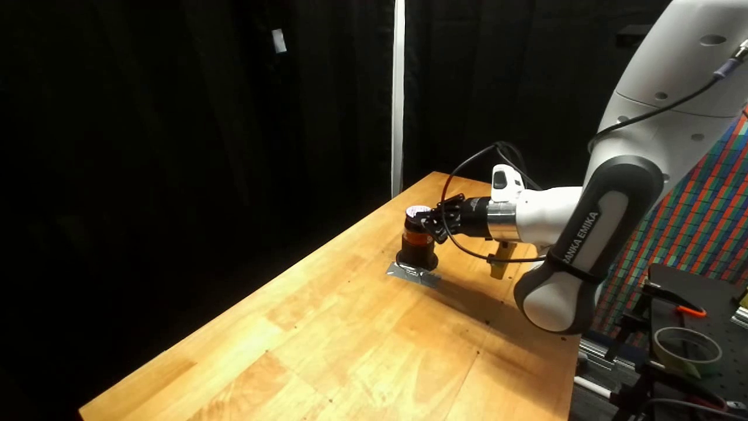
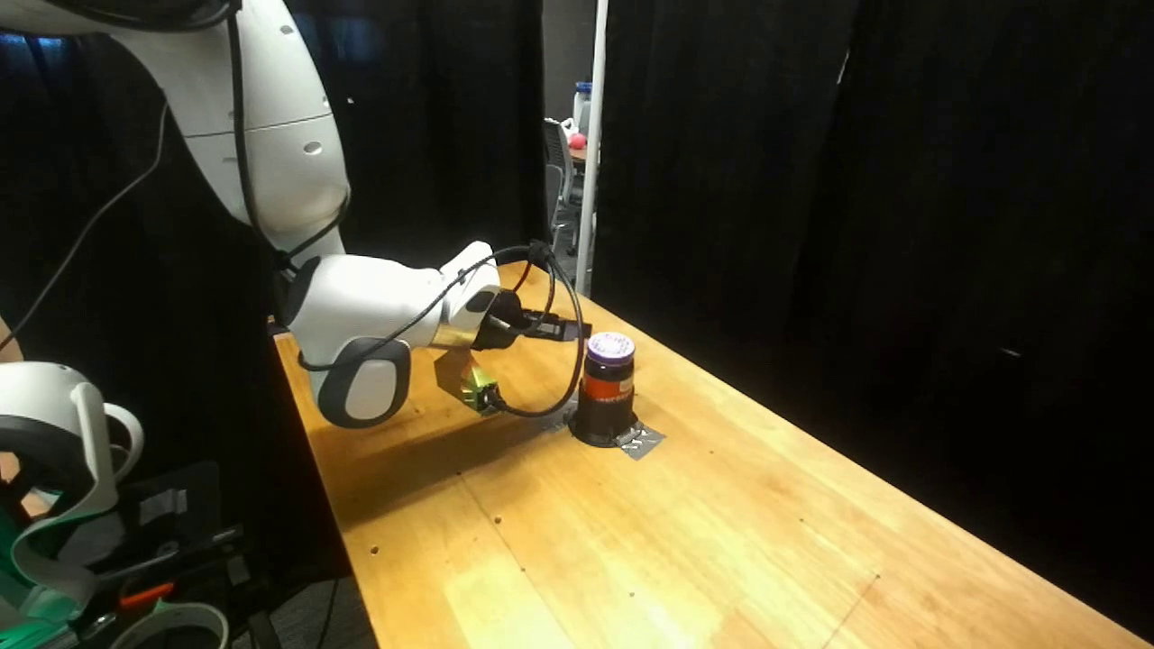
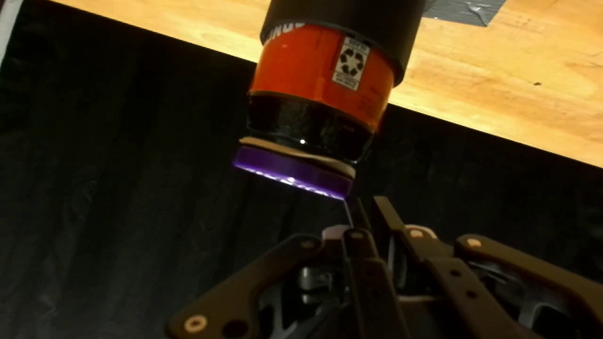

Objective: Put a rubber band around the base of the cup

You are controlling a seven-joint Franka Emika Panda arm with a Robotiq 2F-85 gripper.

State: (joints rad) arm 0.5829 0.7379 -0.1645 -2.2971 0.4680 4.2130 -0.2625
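Because what looks like the rubber band [image 3: 301, 154] circles the cup [image 2: 609, 377] just under its purple lid [image 3: 289, 168], we should nudge it down evenly all round; our gripper [image 3: 367, 203], narrowly parted and empty, hangs near the cup, which stands upright in a black holder [image 2: 602, 420].

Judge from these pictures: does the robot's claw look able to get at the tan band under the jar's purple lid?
Probably yes: in the wrist view the claw is near the purple lid, and nothing covers the near side of the tan band, though the lid's rim may interfere.
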